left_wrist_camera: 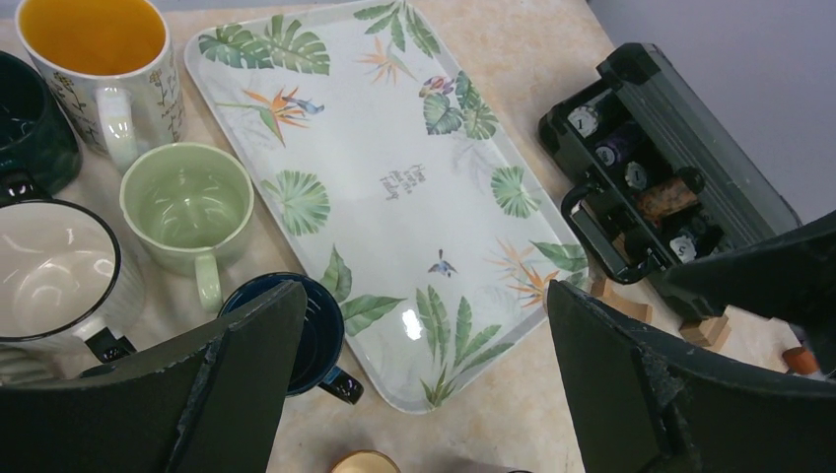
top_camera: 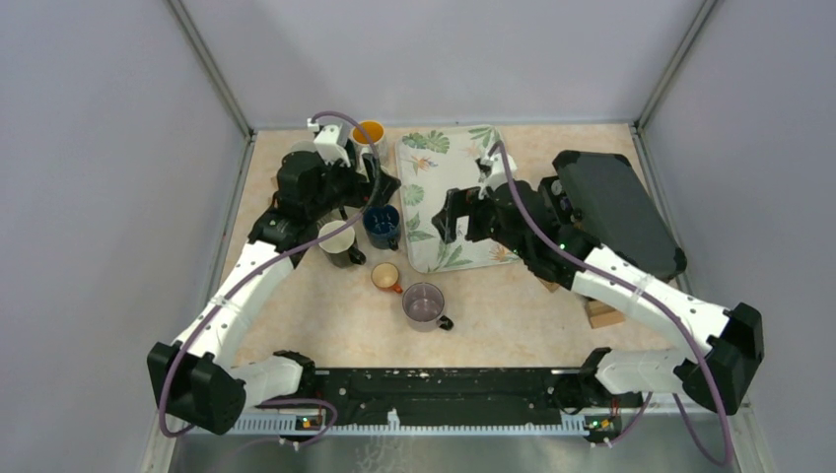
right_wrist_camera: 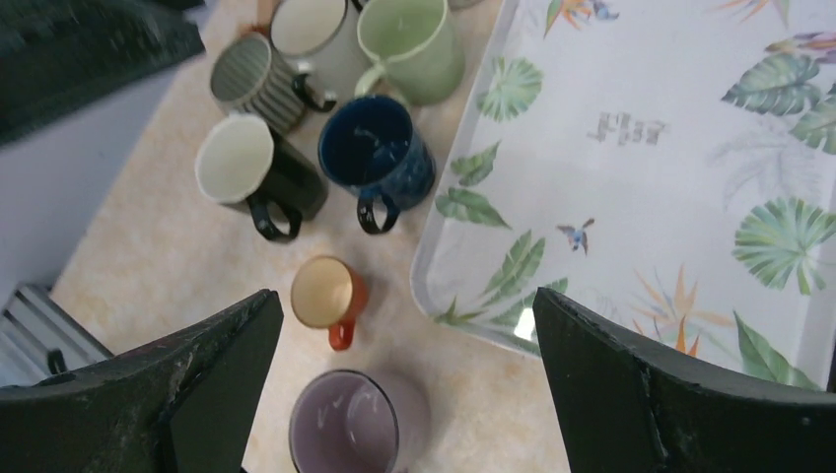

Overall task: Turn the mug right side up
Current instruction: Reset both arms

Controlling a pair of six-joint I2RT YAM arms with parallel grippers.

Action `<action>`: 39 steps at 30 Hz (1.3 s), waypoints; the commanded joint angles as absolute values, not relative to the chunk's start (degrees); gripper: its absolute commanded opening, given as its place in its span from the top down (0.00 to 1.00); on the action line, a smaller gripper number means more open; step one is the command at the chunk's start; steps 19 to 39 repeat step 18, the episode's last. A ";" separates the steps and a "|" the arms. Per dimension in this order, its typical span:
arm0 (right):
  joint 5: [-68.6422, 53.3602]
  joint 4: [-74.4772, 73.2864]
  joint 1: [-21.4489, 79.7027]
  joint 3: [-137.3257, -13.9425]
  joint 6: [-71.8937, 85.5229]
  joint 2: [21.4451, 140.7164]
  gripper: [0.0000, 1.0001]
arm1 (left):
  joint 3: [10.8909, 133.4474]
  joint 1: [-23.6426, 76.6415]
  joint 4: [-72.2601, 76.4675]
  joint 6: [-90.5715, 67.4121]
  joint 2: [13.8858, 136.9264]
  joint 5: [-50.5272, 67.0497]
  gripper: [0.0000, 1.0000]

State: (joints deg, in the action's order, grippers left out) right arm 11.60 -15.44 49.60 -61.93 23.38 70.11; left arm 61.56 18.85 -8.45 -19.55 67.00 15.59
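Both claws gape wide and empty, the left claw (left_wrist_camera: 424, 296) above the mugs (top_camera: 382, 225) toward the table's (top_camera: 325, 315) far left corner, the right claw (right_wrist_camera: 404, 301) over the leafy tray (top_camera: 444, 168). Among them sits the striped mug (right_wrist_camera: 251, 84); which way up, I cannot tell.

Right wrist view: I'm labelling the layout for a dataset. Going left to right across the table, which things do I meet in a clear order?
Black mug with a pale inside → small red mug → dark blue mug → leaf-print tray.
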 commanded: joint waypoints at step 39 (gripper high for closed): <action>14.91 -2.18 47.46 -61.25 27.26 66.81 0.01 | 59.39 18.72 -7.95 -16.09 64.43 15.60 0.02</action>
